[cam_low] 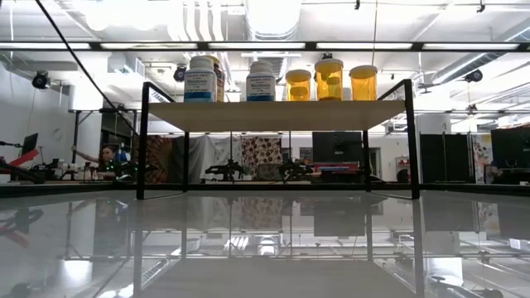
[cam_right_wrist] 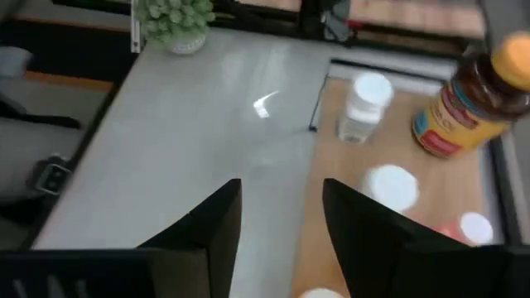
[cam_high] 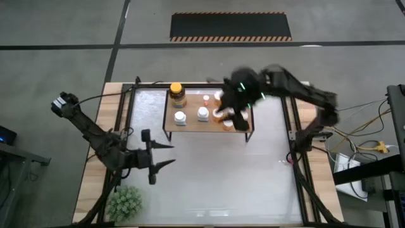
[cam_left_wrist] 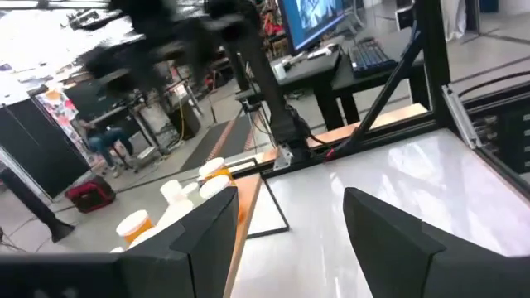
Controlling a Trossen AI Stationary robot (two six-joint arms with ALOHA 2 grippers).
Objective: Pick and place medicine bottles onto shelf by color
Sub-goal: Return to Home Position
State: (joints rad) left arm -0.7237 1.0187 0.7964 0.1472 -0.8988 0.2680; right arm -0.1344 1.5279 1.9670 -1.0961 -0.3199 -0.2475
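The light-wood shelf (cam_high: 190, 109) stands on black legs at the table's far middle, with the medicine bottles upright on its board. From above I see the large amber jar (cam_high: 177, 94), two white bottles (cam_high: 181, 118) (cam_high: 202, 114) and a tiny pale one (cam_high: 206, 98). The low view shows white bottles (cam_low: 201, 79) (cam_low: 261, 80) and orange ones (cam_low: 329, 79) (cam_low: 363, 83). My right gripper (cam_high: 239, 120) hovers over the shelf's right part, open and empty (cam_right_wrist: 281, 223); it hides some bottles there. My left gripper (cam_high: 163, 156) waits open (cam_left_wrist: 290, 223) over the table's left.
A green bushy plant (cam_high: 124, 201) sits at the table's near left corner. Black rails (cam_high: 297, 158) run along the table's sides. The glossy table top (cam_high: 221, 177) in front of the shelf is bare. A person (cam_low: 108, 156) sits in the room behind.
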